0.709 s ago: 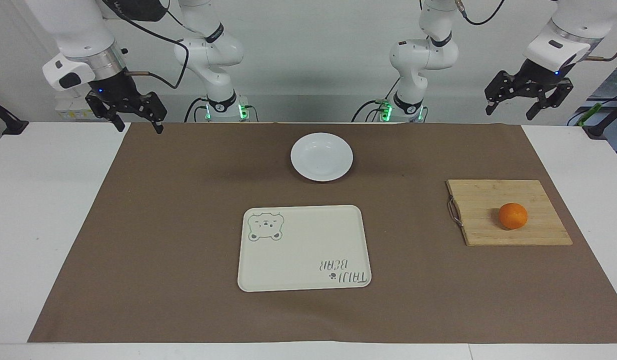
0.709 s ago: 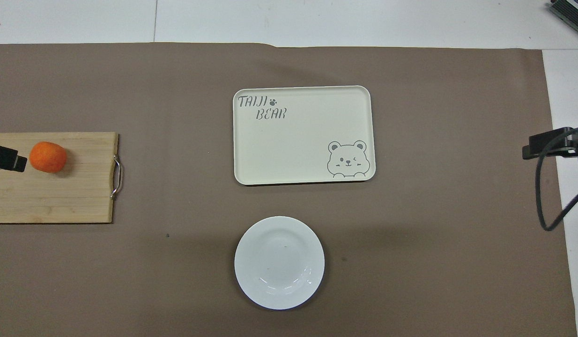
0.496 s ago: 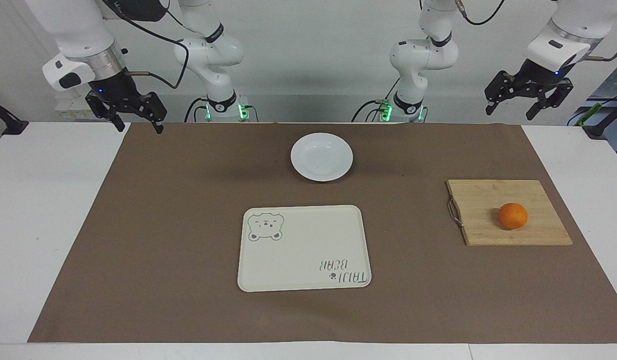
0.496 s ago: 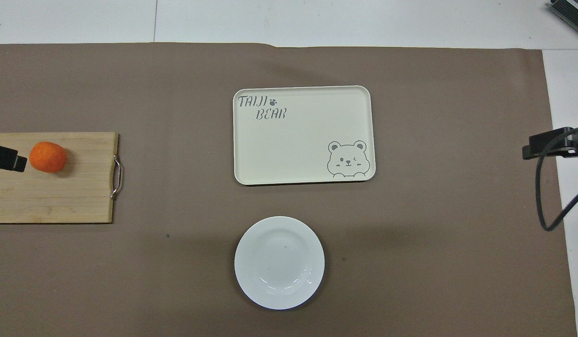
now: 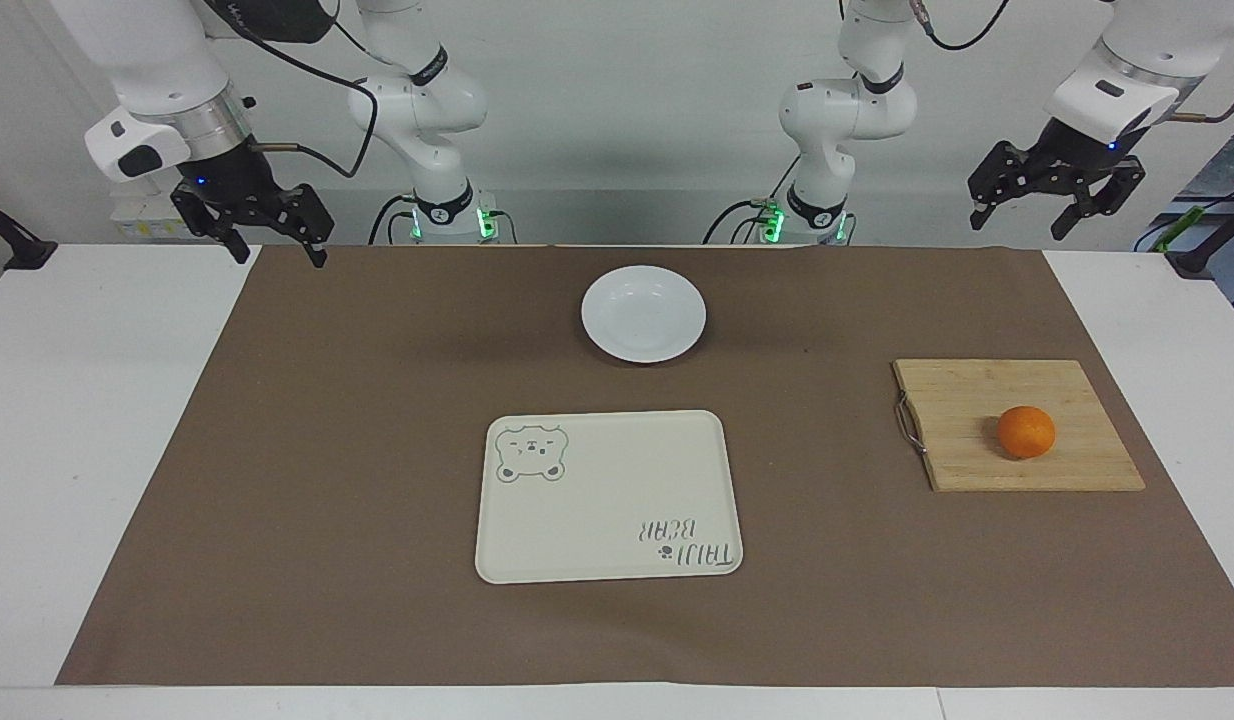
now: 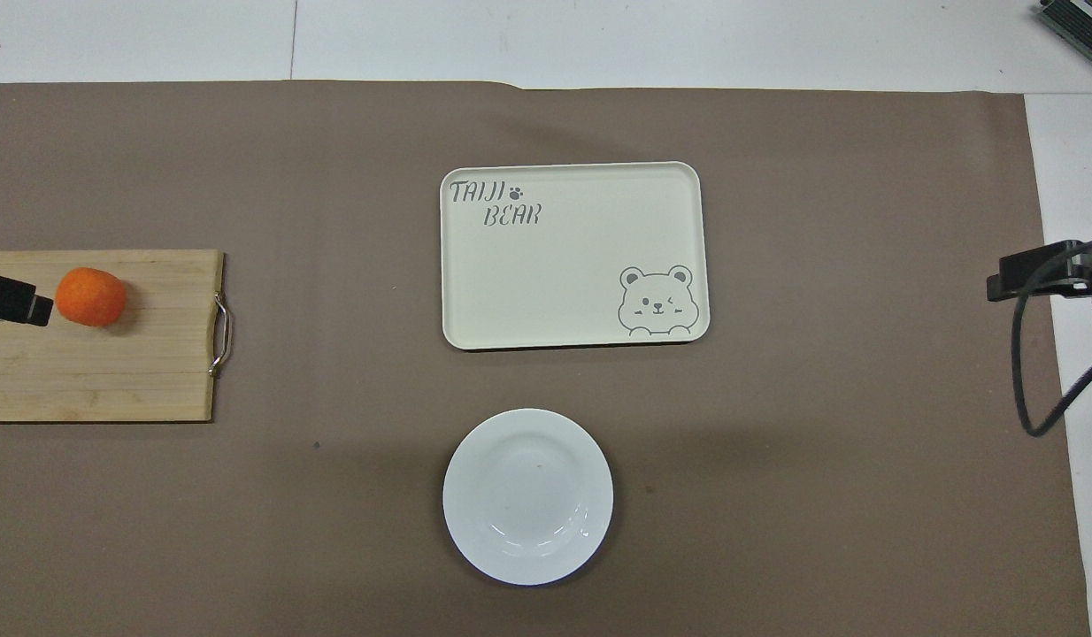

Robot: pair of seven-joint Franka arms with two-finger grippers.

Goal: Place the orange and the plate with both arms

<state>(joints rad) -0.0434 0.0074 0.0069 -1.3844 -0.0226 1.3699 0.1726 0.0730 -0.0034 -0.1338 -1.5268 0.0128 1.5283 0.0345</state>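
The orange [image 5: 1026, 432] [image 6: 90, 296] rests on a wooden cutting board [image 5: 977, 400] [image 6: 112, 372] toward the left arm's end of the table. The white plate [image 5: 643, 313] [image 6: 527, 495] lies empty on the brown mat, midway between the two arm bases and close to them. My left gripper [image 5: 1019, 226] hangs open and empty high in the air at its own end, well apart from the orange. My right gripper [image 5: 279, 258] is open and empty, raised over the middle of the mat's edge at the right arm's end. In the overhead view only black edges of the grippers show.
A cream rectangular tray [image 5: 607, 495] [image 6: 572, 257] with a bear drawing and lettering lies empty on the mat, farther from the robots than the plate. The cutting board has a metal handle [image 5: 908, 424] on the side toward the tray.
The left gripper has not moved. The right arm, orange, plate and tray have not moved.
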